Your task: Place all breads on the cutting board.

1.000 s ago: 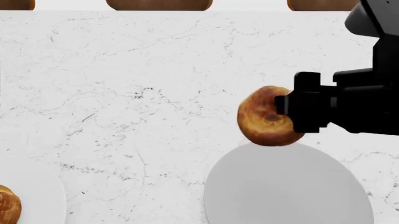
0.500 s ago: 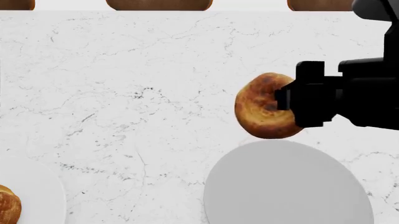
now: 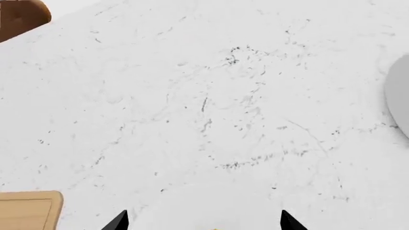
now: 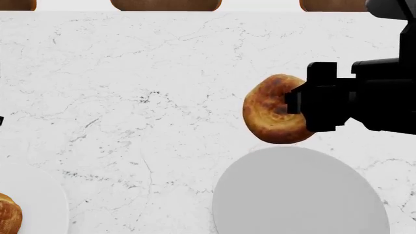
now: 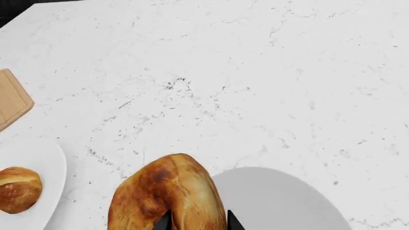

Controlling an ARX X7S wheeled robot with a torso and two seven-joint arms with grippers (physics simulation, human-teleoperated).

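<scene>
Clamped on the roll with the dark sunken centre, the right gripper holds it tilted on edge in the air, above the marble table and just beyond the far rim of the grey plate. In the right wrist view its black fingertips pinch the roll's lower edge, close together with bread between them.

The left gripper shows only two dark tips spread well apart over the white plate, gripping nothing.

My reading is that the step in hand is the second pick-up: one roll is lifted and has to cross to the cutting board, whose corner shows far off to the left, beyond the white plate. The next move calls for the left gripper to go down to the roll on the white plate, while the right one holds its roll in place.

A second, smoother roll sits on that white plate at the near left, not yet moved.
</scene>
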